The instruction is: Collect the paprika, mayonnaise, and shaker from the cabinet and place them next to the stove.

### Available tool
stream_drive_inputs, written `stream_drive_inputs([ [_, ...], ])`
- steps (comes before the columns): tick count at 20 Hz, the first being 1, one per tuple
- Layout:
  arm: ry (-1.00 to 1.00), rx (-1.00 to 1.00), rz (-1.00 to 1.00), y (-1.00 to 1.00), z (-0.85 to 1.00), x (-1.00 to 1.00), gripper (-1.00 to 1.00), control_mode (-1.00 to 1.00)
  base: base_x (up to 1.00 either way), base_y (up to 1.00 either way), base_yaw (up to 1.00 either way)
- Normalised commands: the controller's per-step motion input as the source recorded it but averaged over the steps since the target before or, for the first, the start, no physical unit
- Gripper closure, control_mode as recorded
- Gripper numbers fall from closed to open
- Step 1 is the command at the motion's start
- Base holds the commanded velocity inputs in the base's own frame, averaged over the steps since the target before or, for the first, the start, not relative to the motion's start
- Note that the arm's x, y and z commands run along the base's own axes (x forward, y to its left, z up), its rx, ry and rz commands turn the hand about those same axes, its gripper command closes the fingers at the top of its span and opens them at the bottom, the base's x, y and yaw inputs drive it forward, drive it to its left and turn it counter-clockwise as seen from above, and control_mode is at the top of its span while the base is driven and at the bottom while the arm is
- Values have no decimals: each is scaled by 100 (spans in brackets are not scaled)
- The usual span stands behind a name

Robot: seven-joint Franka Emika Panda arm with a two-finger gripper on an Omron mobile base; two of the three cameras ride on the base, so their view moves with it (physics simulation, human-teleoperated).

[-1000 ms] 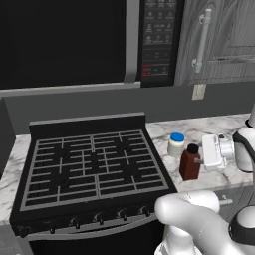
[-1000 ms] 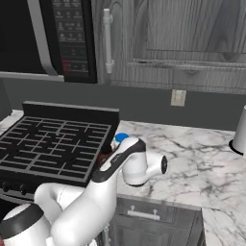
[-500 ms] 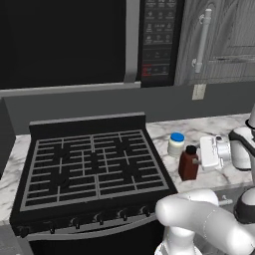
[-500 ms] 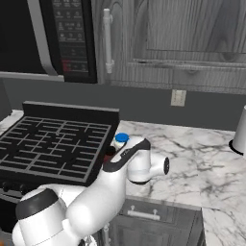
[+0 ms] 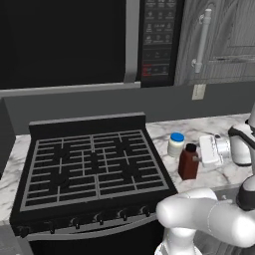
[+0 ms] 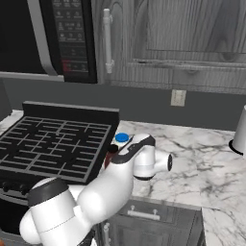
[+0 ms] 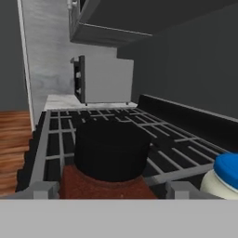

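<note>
The paprika (image 5: pixel 189 162), a dark red bottle with a black cap, stands on the marble counter just right of the stove (image 5: pixel 94 169). Behind it sits the mayonnaise (image 5: pixel 176 144), a cream jar with a blue lid. My gripper (image 5: pixel 201 155) points left at the paprika from its right side and is open. In the hand view the paprika (image 7: pixel 111 148) looms close, with my gripper (image 7: pixel 111 189) open and its fingertips (image 7: pixel 44 188) flanking the red body, apart from it. The mayonnaise (image 7: pixel 225 179) shows at the right edge. The shaker is out of view.
A black microwave (image 5: pixel 159 40) hangs over the stove (image 6: pixel 53 141). Closed grey wall doors with a long handle (image 6: pixel 108 41) hang above the marble counter (image 6: pixel 202 163). A white cylinder (image 6: pixel 240 129) stands at the far right. My own arm (image 6: pixel 115 178) hides most of the paprika in the right base view.
My hand has edged slightly to the left, towards the paprika, and the arm's elbow has shifted. The paprika has shifted slightly to the left; the mayonnaise stays put; the jaws stay as wide.
</note>
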Motion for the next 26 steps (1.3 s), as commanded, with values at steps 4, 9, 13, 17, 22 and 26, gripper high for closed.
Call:
stream_drive_inputs([
  [4, 0, 0, 1, 0, -36, 4, 100, -100, 0, 0, 0],
  [9, -4, 0, 1, 0, -30, -1, -100, -100, 0, 0, 0],
  [13, -3, 0, 0, 0, -1, -3, -100, -100, 0, 0, 0],
  [17, 0, 0, 0, 0, 0, 0, -100, -100, 0, 0, 0],
  [22, 0, 0, 0, 0, 2, 0, -100, -100, 0, 0, 0],
  [26, 0, 0, 0, 0, 19, -1, -100, -100, 0, 0, 0],
])
